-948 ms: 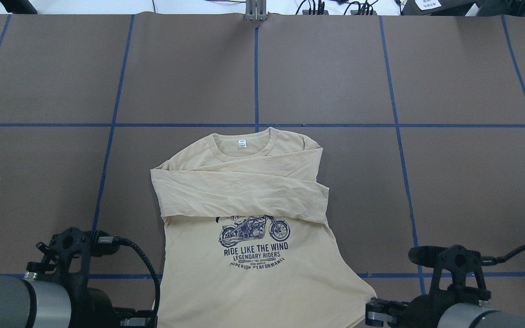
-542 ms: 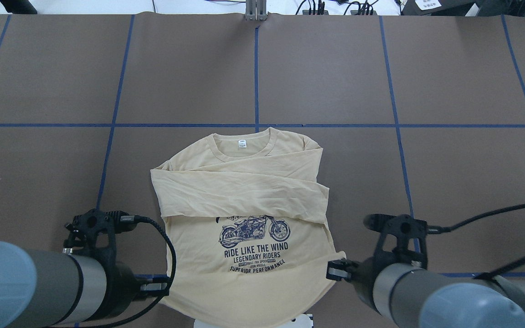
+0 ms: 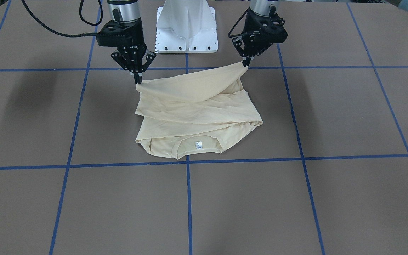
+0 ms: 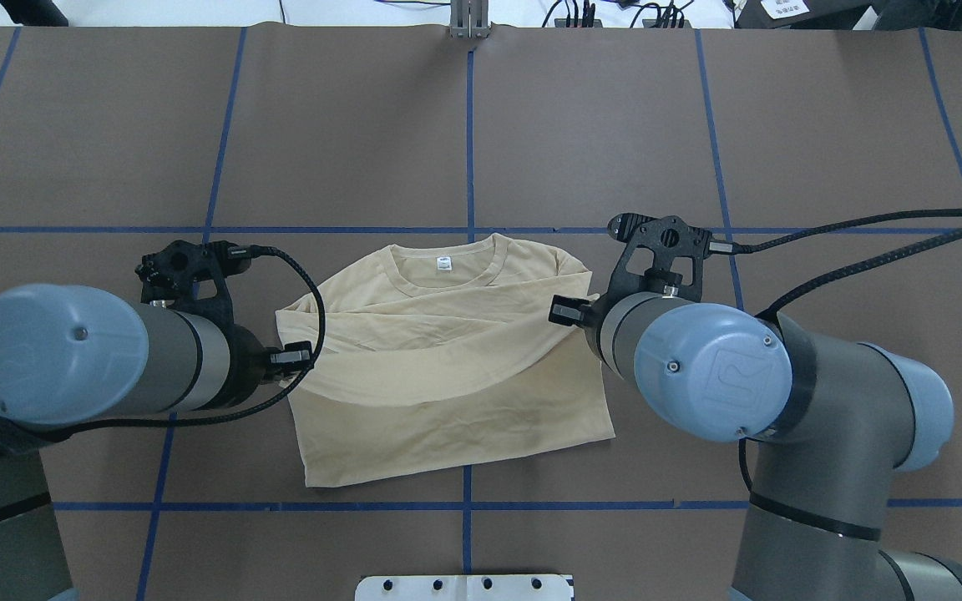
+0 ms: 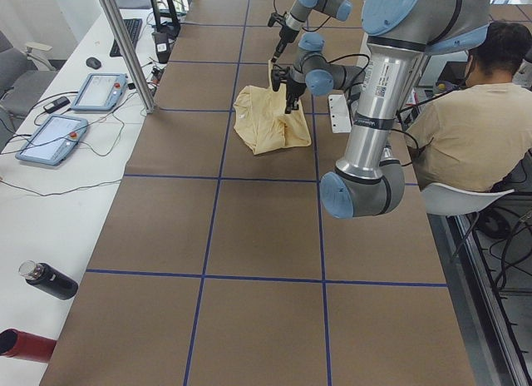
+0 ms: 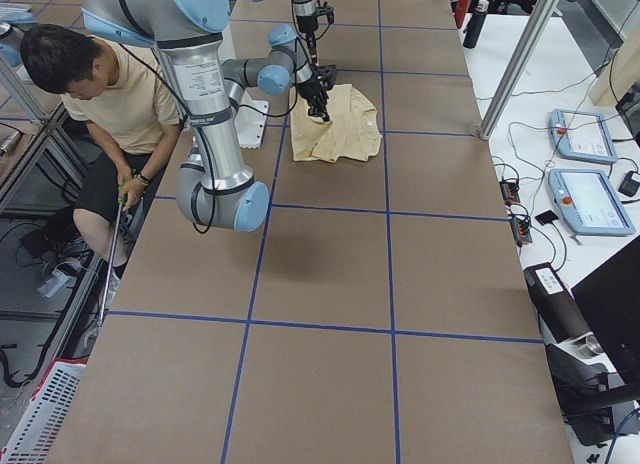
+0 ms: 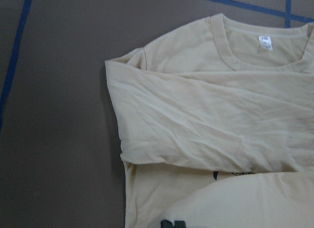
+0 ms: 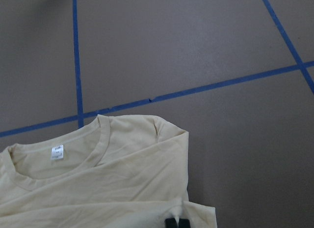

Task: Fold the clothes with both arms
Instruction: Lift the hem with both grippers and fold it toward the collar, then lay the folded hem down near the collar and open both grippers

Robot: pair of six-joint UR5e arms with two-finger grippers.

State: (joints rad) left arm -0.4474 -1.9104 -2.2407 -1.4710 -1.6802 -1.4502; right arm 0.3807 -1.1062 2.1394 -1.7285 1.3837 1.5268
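Sleeves already crossed on the T-shirt (image 3: 204, 109), left gripper (image 3: 245, 64) and right gripper (image 3: 139, 81) each pinch a raised hem corner, well short of the neck label (image 3: 198, 144), so the lay-down remains.

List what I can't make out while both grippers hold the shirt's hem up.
- The print: covered overhead by the lifted hem of the shirt; only a sliver in the left wrist view.
- The left gripper and right gripper: fingertips hidden overhead by the left arm and right arm.
- The label: wording too small in every view.
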